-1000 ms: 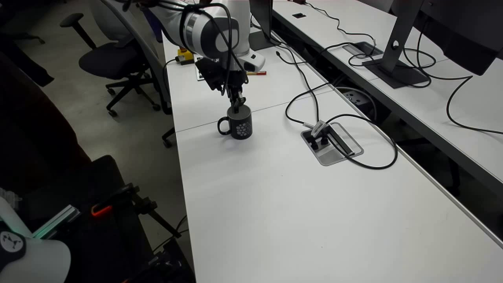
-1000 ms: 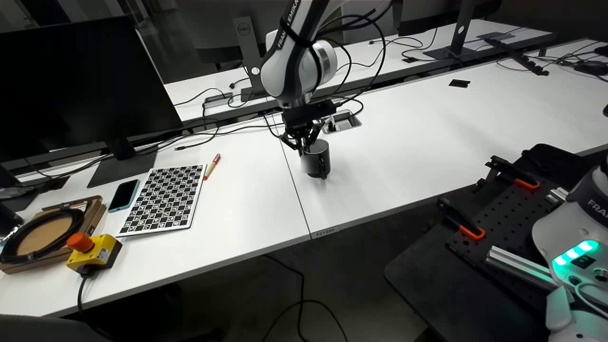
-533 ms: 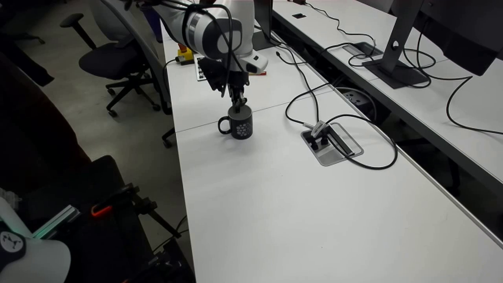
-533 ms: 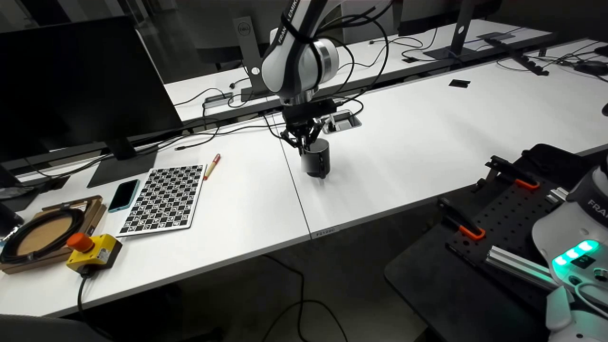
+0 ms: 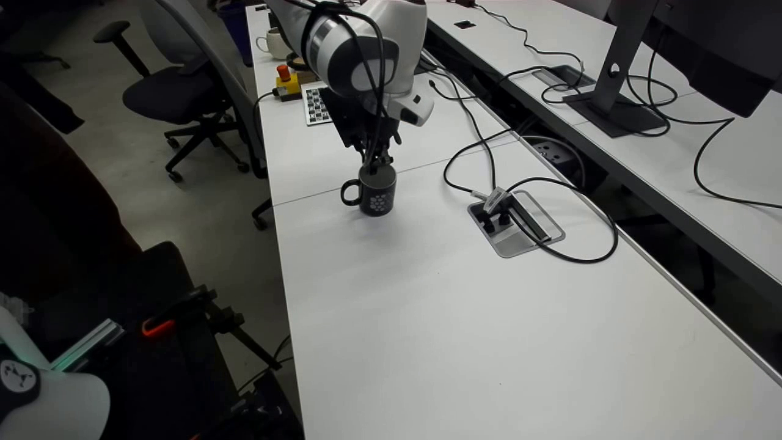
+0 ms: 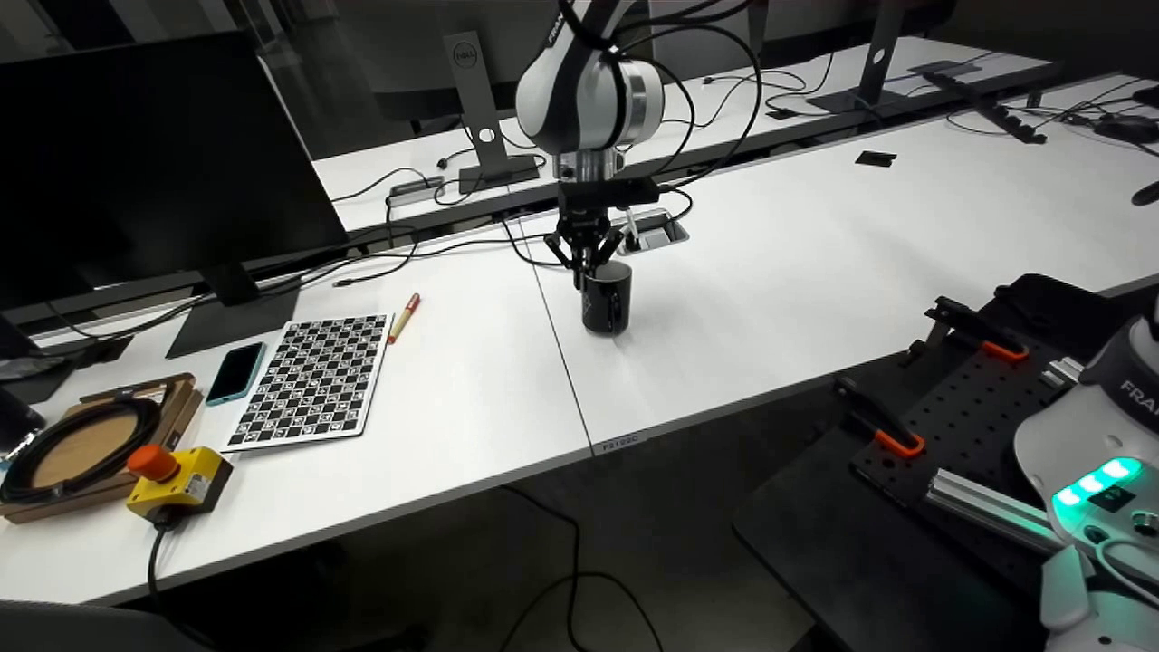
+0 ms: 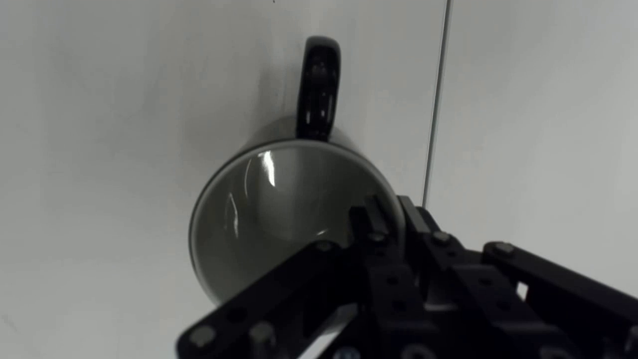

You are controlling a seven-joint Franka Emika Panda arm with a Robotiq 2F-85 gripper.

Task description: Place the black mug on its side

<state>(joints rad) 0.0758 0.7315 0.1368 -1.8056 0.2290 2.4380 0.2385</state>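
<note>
Two fingers were clamped on the upright black mug, its wall between them, presumably so it could be tipped.

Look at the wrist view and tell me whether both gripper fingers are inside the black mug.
No: one finger reaches inside the black mug while the other finger is outside its rim.

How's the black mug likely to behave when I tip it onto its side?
The black mug is probably stiff: its rim looks round with the tool straddling it. Glossy highlights on the handle and inside suggest a slick surface that may slip or twist. Its cylindrical body could roll once down, though the protruding handle should limit that.
</note>
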